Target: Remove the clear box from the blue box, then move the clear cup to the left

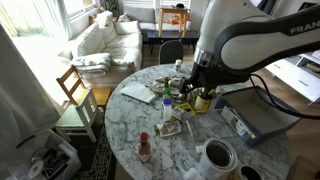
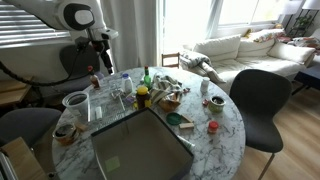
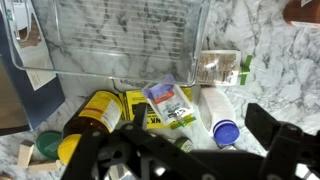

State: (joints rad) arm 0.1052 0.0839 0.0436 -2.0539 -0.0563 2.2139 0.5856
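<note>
The clear box [image 2: 113, 161] is lying beside the blue box [image 2: 150, 140], lower centre in an exterior view. Judged light, thin and slick, it is calling for a gentle pinch across its narrow sides. The claw [image 3: 190, 152] is hanging open and empty above the cluttered table [image 3: 285, 45].

I'm seeing both exterior cameras looking down across marble table [image 1: 130, 135] [image 2: 210, 145] from different sides, mid-distance; wrist camera pointing down, close over same tabletop.
</note>
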